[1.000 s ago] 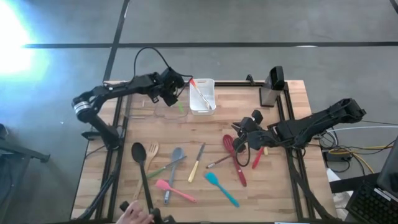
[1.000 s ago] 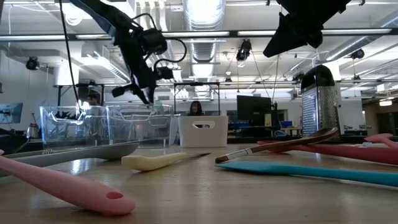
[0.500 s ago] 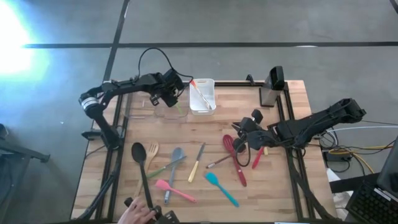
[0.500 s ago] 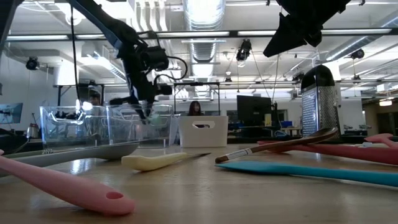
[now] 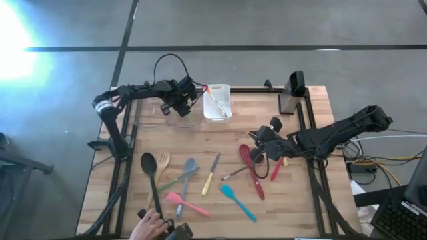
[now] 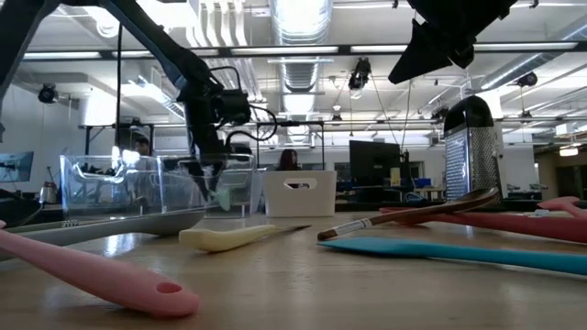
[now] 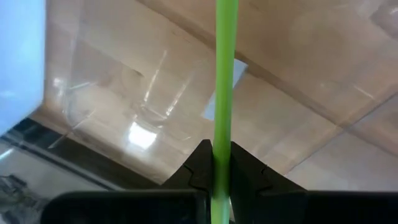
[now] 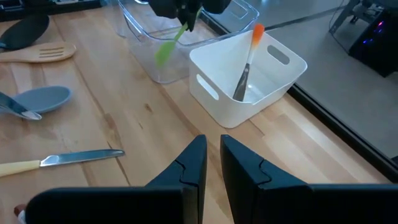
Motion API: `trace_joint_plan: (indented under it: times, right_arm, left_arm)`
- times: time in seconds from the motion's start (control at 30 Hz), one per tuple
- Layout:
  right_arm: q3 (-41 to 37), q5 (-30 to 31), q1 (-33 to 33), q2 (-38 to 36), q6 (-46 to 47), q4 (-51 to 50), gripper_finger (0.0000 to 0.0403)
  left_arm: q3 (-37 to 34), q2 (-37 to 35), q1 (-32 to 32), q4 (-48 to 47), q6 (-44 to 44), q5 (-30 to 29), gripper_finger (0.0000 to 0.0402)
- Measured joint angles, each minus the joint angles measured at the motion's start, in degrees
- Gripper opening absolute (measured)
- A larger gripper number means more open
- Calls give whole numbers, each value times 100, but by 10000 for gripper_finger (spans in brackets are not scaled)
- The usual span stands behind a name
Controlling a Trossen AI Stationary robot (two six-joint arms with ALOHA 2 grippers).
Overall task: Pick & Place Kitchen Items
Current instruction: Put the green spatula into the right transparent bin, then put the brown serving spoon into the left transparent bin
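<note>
The left tool clamps the slim stem of a green utensil and hangs it head-down into the clear bin at about eleven o'clock on the bench, apparently to drop it among the sorted pieces; its pale green head shows through the glassy wall. Just beside stands the white bin, matte plastic with cut-out handles, an orange-tipped brush leaning inside.

The right tool hovers near three o'clock, fingers nearly together and gripping nothing, above the red slotted spoon and red spatula it seems set to take.

Still scattered across the pale butcher-block planks: a black ladle, wooden fork, grey spoon, cream-handled knife, pink spatula and teal spatula, mostly soft-looking silicone. A person's hand rests at the six o'clock edge. A steel grater stands toward one o'clock.
</note>
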Motion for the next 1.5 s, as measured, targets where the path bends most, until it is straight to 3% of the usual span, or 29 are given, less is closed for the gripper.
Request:
trace_joint_plan:
  times: [0.2,0.43,0.57,0.73,0.97,1.13,1.5]
  right_arm:
    - [-39,20,2,0,-15,1,38]
    - [-67,20,2,0,-10,1,38]
    - [-68,20,2,0,-6,1,38]
    - [-68,20,2,0,1,3,38]
    - [-68,20,2,0,5,18,38]
    - [-68,25,2,0,5,37,38]
    - [-68,41,1,0,-42,43,38]
  left_arm:
    - [144,89,-10,0,-104,17,30]
    - [267,49,-10,137,-240,28,121]
    - [269,-7,-12,163,-256,-51,150]
    - [282,-231,-52,164,-466,-553,157]
    - [282,-1169,-205,128,-1133,-591,149]
    - [282,-2181,-489,84,-2398,-589,149]
    - [253,-4224,-1215,29,-6701,-531,151]
